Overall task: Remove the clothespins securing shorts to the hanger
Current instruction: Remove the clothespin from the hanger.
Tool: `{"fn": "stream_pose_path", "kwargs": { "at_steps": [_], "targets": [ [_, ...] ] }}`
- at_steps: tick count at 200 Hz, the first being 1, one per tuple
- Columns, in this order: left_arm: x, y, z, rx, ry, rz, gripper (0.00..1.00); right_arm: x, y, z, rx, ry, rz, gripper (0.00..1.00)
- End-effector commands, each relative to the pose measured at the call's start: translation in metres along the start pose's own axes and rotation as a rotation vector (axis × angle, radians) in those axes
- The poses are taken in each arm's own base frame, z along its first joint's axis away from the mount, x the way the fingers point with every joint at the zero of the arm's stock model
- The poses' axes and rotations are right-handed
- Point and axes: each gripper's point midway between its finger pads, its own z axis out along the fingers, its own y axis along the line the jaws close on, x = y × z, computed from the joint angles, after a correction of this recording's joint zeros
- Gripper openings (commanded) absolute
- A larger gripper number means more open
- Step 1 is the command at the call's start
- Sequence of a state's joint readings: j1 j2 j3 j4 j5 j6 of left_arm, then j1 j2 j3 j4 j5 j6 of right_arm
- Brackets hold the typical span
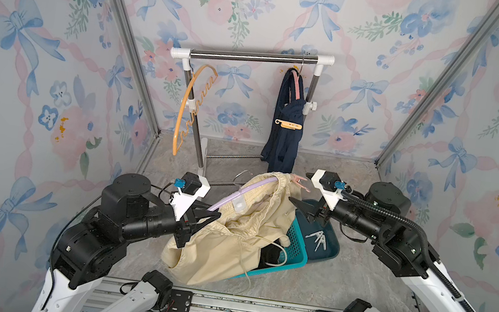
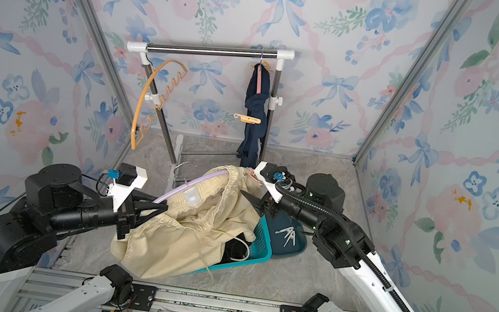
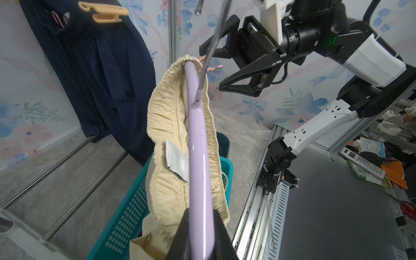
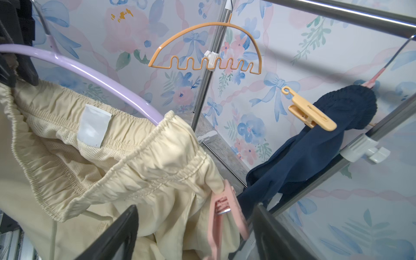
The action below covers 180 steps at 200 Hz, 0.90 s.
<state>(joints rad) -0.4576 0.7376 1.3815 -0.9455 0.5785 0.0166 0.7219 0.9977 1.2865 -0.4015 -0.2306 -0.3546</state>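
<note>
The left tool [image 1: 213, 215] pinches the lilac hanger [image 4: 90, 69]; the right tool [image 4: 195, 209], spread, straddles the pink clothespin [image 4: 225, 211] on the cream shorts [image 4: 135, 162], which likely needs squeezing off next.

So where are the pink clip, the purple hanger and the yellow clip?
pink clip [image 4: 222, 204]: right wrist view, middle, by its spring.
purple hanger [image 3: 198, 146]: left wrist view, middle of its bar.
yellow clip [image 1: 290, 125]: in a top view, middle of its body.
</note>
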Motion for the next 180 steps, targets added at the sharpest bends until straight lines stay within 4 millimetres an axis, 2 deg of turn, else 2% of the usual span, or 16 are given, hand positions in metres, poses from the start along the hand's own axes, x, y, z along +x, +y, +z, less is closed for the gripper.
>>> {"fn": "stream_pose_path", "kwargs": {
  "at_steps": [1, 8, 29, 64, 93, 110, 155, 180],
  "targets": [
    [-0.015, -0.011, -0.007, 0.04, -0.076, 0.072, 0.0, -0.008, 0.0, -0.005, -0.002, 0.006, -0.046, 0.78],
    [-0.015, -0.011, -0.007, 0.042, -0.076, 0.071, 0.0, -0.008, 0.0, -0.005, -0.004, 0.008, -0.05, 0.78],
    [-0.015, -0.011, -0.005, 0.044, -0.073, 0.069, 0.0, -0.008, 0.001, -0.005, -0.012, 0.01, -0.058, 0.66],
    [-0.015, -0.012, -0.005, 0.053, -0.072, 0.07, 0.0, -0.001, 0.002, -0.002, -0.018, 0.034, -0.056, 0.63],
    [-0.015, -0.013, -0.006, 0.054, -0.077, 0.076, 0.0, 0.006, -0.003, 0.001, -0.014, 0.048, -0.036, 0.57],
    [-0.015, -0.013, -0.007, 0.052, -0.077, 0.076, 0.0, 0.006, -0.005, 0.001, -0.022, 0.041, -0.018, 0.49],
    [-0.015, -0.013, -0.006, 0.055, -0.075, 0.073, 0.0, 0.01, -0.006, 0.004, -0.031, 0.044, -0.006, 0.45],
    [-0.015, -0.013, -0.006, 0.055, -0.075, 0.071, 0.0, 0.012, -0.007, 0.005, -0.029, 0.047, 0.001, 0.38]
  ]
}}
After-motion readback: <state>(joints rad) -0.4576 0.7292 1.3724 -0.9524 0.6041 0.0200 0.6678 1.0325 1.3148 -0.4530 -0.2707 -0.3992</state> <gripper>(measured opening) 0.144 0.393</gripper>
